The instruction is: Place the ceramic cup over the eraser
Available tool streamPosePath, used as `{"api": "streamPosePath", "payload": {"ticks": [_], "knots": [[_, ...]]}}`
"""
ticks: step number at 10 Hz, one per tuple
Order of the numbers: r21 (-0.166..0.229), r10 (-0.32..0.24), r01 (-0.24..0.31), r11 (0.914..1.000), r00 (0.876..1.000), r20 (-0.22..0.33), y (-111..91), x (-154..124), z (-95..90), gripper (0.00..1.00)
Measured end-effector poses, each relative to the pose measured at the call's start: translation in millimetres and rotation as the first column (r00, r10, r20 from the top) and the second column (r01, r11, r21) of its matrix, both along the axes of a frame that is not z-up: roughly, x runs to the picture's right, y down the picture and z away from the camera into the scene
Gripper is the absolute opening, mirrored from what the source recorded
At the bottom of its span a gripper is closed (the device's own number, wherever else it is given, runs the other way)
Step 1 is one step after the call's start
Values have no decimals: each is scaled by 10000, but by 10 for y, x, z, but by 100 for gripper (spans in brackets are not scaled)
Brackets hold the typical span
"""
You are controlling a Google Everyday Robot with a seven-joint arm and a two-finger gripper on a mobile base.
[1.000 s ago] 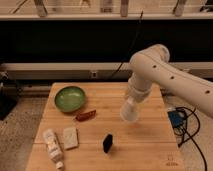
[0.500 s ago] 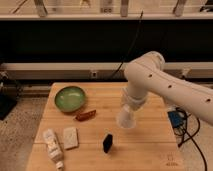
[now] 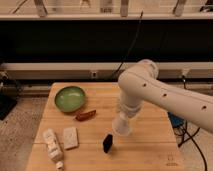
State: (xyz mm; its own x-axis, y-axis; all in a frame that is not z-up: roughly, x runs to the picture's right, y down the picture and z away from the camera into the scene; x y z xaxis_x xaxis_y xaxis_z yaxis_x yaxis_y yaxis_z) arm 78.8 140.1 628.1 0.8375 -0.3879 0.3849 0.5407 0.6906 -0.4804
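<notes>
Wooden worktop (image 3: 150, 150) under a dark wall of rails and cables, and the left side is quiet. The bottle (image 3: 52, 145), the pale slab (image 3: 70, 137), the green bowl (image 3: 70, 98) and the reddish-brown piece (image 3: 85, 115) all sit where they sat a second ago. The eraser (image 3: 107, 143) hasn't budged either, a small black block near the front edge, right of the slab.

The action is just right of it. The cup (image 3: 122, 127) is coming down and drifting left, carried in the claw (image 3: 122, 116) at the end of the white arm (image 3: 165, 97). It now hangs well above the boards, just beside the eraser, up and to its right, and apart from it. So the approach looks unfinished, and the cup isn't over the block yet. It needs a last small shift left and towards the front, then a lowering.

Now the hard parts. The bottle's lower end runs close to the bottom edge. I can't tell whether the eraser lies flat or stands on an edge. The cup seems wider at the bottom, as if mouth-down, but I can't confirm that. The grip itself is buried between the wrist and the cup, so how the claw clasps it is out of sight. The arm runs off the right edge, so its base is unseen.
</notes>
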Motion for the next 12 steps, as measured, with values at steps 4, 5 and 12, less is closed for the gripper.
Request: {"api": "streamPosePath", "payload": {"ticks": [4,5,12], "knots": [[30,27,-27,10000,9998,172,-54,-12,-102,0],[35,-20,19,10000,9996,280,-68,-43,-141,0],[161,-745,732,9972,9920,1024,106,-332,-477,0]]}}
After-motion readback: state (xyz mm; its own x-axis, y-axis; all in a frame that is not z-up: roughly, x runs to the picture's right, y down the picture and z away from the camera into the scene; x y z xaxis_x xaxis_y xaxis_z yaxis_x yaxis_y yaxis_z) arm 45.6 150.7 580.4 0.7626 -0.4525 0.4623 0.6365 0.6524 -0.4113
